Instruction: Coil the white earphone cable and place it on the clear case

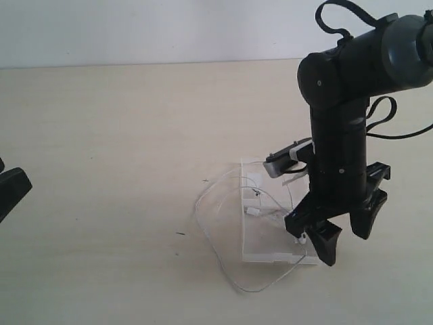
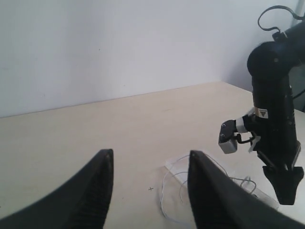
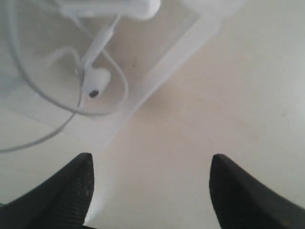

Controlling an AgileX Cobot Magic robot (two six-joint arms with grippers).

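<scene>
Across the clear case (image 1: pixel 276 258) the white earphone cable (image 3: pixel 97 78) is draped. Left gripper (image 2: pixel 150 191) and right gripper (image 1: pixel 348 231) are held jaws apart.

Under our right hand (image 1: pixel 346 248) lies bare beige counter (image 1: pixel 101 135); just beside it we meet the flat clear plastic case (image 1: pixel 270 256) and thin white earphone cable (image 1: pixel 206 233).

Found clear case (image 1: pixel 260 238) lying flat on bench (image 1: pixel 101 135), right of centre, nearer front edge. Found white earphone cable (image 3: pixel 95 83) partly on it, with a loop spilling off its left side onto bench. Noted right gripper (image 1: pixel 345 247) above case's right edge and left gripper (image 2: pixel 150 153) high off to the left, well apart.
</scene>
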